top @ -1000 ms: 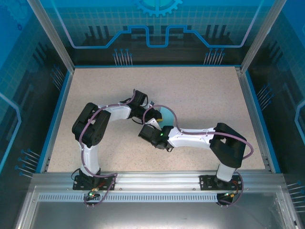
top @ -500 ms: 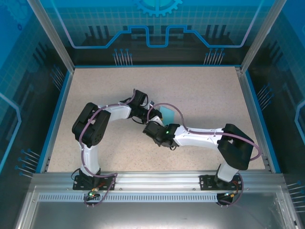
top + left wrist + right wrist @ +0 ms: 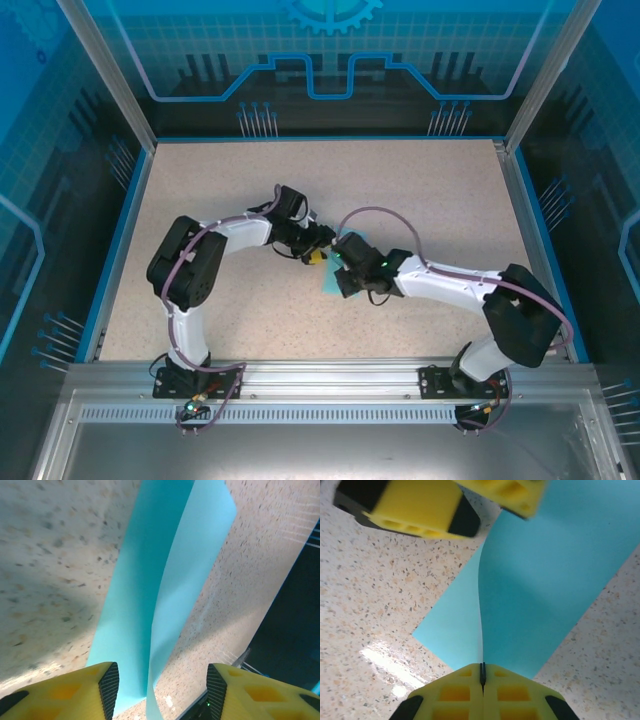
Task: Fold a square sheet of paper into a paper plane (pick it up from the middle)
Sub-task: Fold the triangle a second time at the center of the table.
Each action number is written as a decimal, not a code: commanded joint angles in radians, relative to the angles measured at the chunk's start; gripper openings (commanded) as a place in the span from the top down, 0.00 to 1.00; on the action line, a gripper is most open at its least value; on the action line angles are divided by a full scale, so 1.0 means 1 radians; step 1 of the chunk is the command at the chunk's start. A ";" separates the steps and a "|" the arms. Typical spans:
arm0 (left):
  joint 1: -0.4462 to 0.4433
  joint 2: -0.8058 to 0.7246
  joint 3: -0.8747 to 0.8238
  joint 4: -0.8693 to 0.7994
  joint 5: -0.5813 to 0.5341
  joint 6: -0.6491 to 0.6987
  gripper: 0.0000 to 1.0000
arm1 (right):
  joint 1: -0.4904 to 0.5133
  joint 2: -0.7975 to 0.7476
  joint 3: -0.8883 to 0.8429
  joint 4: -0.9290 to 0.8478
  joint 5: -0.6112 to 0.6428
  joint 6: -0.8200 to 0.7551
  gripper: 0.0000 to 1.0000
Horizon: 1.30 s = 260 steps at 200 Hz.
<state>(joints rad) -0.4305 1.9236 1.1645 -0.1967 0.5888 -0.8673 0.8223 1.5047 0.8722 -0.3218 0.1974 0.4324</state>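
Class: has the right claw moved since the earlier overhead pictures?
Yes. The right claw, gripping the light-cyan paper sheet, shifted rightward toward the table's blue right edge.

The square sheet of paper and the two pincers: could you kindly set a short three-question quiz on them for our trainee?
1. True or false: the right pincer is shut on the square sheet of paper.
2. The left pincer stands: A) open, either side of the sheet's raised part; B) shut on the sheet; C) shut on nothing.
3. Does the sheet lie wholly flat on the table?
Key: 1 true; 2 A; 3 no, part of it stands up.
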 commanded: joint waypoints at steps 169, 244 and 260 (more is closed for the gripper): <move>-0.040 -0.171 -0.075 -0.091 -0.065 0.092 0.46 | -0.315 0.081 0.000 0.041 -0.414 -0.073 0.91; -0.068 -0.155 -0.068 -0.093 -0.064 0.098 0.48 | -0.313 0.166 0.092 -0.030 -0.363 -0.125 0.90; -0.072 -0.151 -0.067 -0.095 -0.062 0.097 0.48 | -0.314 0.176 0.113 -0.069 -0.359 -0.142 0.90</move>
<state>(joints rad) -0.4919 1.7725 1.0966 -0.2615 0.5194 -0.8021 0.5205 1.6619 0.9413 -0.3237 -0.1810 0.3309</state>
